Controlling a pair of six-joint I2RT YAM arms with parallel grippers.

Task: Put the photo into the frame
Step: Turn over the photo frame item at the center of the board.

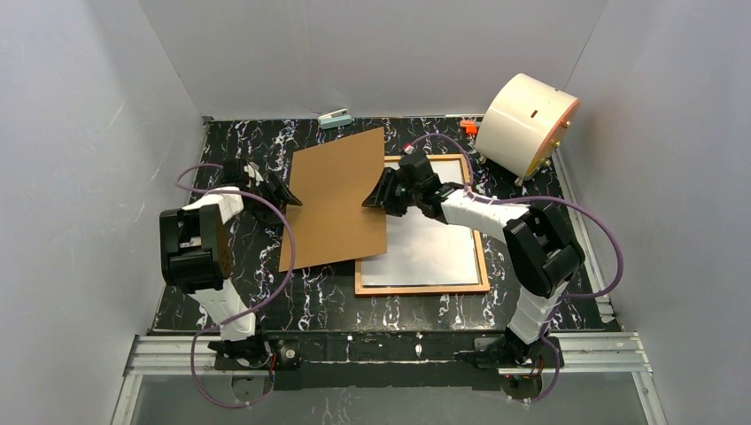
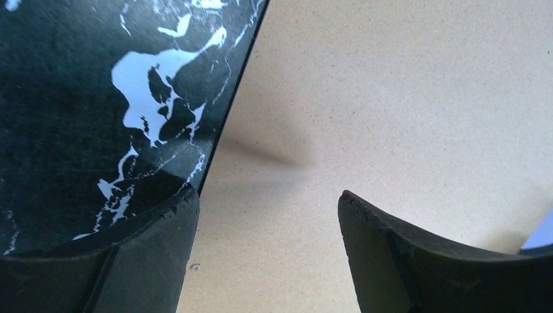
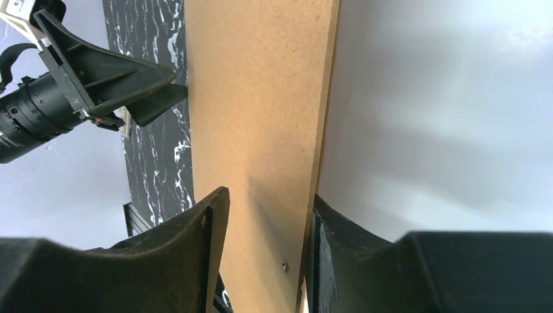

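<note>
1. on black marbled table [image 1: 266,297]: thin orange-brown wooden frame [image 1: 421,289], white-backed paper photo [image 1: 434,248] lying inside.
2. right gripper [image 1: 371,200]: partly open around edge of tilted flat brown backing board [image 1: 336,199].
3. left gripper [image 1: 286,197]: jaws released beside board edge.

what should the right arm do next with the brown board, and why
Probably close the right gripper on the brown board. Its fingers straddle the board's right edge, the board lies skewed across the left side of the frame, and the left gripper is open at the other edge, holding nothing. A firm pinch seems needed before the board can be moved.
</note>
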